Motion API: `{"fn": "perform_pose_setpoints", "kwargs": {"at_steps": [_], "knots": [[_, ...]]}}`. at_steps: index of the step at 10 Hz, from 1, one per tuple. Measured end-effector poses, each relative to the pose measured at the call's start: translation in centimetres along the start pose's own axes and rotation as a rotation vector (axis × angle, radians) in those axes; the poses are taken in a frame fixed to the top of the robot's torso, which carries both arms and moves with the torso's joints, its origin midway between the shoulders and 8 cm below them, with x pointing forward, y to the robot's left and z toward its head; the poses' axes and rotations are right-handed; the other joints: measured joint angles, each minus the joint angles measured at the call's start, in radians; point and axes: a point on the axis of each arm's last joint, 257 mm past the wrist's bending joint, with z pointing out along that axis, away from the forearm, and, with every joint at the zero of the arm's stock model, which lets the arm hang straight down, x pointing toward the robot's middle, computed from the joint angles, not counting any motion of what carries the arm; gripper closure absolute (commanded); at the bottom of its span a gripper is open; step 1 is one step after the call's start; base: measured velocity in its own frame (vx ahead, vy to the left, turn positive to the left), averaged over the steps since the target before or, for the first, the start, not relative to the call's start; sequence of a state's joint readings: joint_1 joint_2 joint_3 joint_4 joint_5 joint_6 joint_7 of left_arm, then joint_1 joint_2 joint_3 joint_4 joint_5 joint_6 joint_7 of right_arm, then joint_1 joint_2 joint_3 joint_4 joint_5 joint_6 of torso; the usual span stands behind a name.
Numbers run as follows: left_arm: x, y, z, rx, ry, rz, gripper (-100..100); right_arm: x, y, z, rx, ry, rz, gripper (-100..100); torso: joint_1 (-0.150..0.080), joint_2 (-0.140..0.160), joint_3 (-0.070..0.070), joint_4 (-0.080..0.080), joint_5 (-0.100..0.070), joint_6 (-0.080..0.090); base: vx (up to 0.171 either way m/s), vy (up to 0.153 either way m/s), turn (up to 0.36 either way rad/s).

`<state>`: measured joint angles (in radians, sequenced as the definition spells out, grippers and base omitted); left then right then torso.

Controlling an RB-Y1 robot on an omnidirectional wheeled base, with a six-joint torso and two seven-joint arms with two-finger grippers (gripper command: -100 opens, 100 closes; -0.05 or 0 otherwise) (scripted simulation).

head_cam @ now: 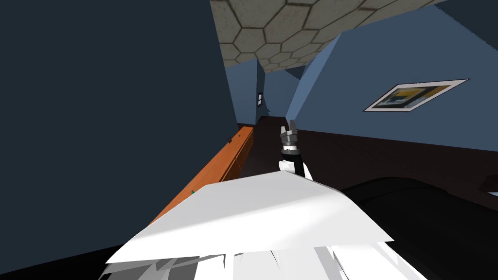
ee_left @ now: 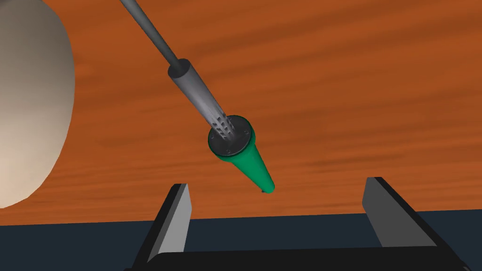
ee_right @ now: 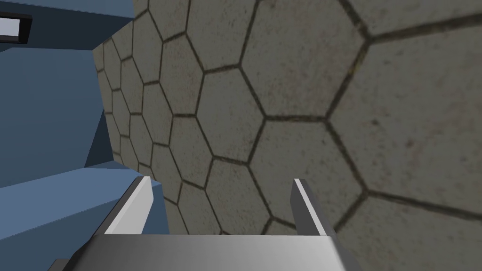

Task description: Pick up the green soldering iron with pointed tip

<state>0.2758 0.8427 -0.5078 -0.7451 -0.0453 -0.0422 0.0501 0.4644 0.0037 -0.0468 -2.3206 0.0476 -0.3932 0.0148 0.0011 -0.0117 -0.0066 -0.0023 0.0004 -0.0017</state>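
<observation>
**Pre-grasp check: where the grip may fail**

Obs: left pincer [ee_left: 278, 183] wide, nothing between its blades; soldering iron [ee_left: 200, 96] stands upright on its handle end on the orange wood-grain counter [ee_left: 367, 84], tip up; its green cone [ee_left: 247, 162] tapers toward the counter, narrow end just ahead of the gap; grey barrel [ee_left: 190, 82] and thin rod [ee_left: 148, 33] run upward and out of the picture; pale rounded thing [ee_left: 28, 103] sits beside the rod, apart from it; dark blue band past the counter's edge at the blade roots, cannot tell whether wall or drop; right pincer [head_cam: 291, 125] raised ahead of the torso, blades apart, idle

Step (judged): final approach, grasp not yet made

Risks:
1. Closing on the cone's narrow end; the taper would likely squeeze it out upward, so the blades shut on nothing
2. Iron stands on end; one blade may touch first and topple it on the counter rather than clamp it
3. Round body; a glancing touch could tip it toward the counter's edge
4. Barrel and rod stand well above any cone grip; on lifting the top end may tilt or pivot in the blades
5. Reaching low on the cone brings blade tips onto the counter; a hard contact could skid the iron
6. A swing toward the pale rounded thing could knock it
</observation>
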Motion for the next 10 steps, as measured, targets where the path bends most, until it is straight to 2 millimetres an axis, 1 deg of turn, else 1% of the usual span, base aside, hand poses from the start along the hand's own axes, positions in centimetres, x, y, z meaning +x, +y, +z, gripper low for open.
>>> {"fn": "perform_pose_setpoints", "kwargs": {"at_steps": [2, 3, 4, 5, 8, 10], "knots": [[1.6, 1.6, -0.2, -0.035, 0.028, 0.035, -100, 0.0, 0.0, 0.0, 0.0, 0.0, 0.0, 0, -0.003, -0.006, -0.003, -0.001, 0.0, 0.0, 0.203, -0.047, 0.018], [2.6, 2.3, -0.5, -0.043, 0.047, 0.052, -100, 0.0, 0.0, 0.0, 0.0, 0.0, 0.0, 0, -0.003, -0.005, -0.003, -0.001, -0.001, 0.0, 0.068, -0.015, 0.013], [2.7, 2.3, -0.5, -0.043, 0.049, 0.053, 0, 0.0, 0.0, 0.0, 0.0, 0.0, 0.0, 0, -0.001, 0.001, 0.0, 0.0, 0.0, 0.0, 0.014, -0.004, -0.002], [2.7, 2.3, -0.5, -0.042, 0.049, 0.053, -100, 0.0, 0.0, 0.0, 0.0, 0.0, 0.0, 0, 0.0, 0.005, 0.003, 0.001, 0.0, 0.0, -0.012, 0.032, -0.05], [3.3, 0.9, 0.5, -0.043, 0.041, 0.038, -100, 0.0, 0.0, 0.0, 0.0, 0.0, 0.0, 0, 0.005, 0.01, 0.006, 0.002, 0.001, 0.0, -0.043, 0.066, -0.05], [3.8, 0.3, 1.0, -0.046, 0.039, 0.03, -100, 0.0, 0.0, 0.0, 0.0, 0.0, 0.0, 0, 0.004, 0.011, 0.006, 0.002, 0.001, 0.0, -0.034, 0.033, -0.025]]}}
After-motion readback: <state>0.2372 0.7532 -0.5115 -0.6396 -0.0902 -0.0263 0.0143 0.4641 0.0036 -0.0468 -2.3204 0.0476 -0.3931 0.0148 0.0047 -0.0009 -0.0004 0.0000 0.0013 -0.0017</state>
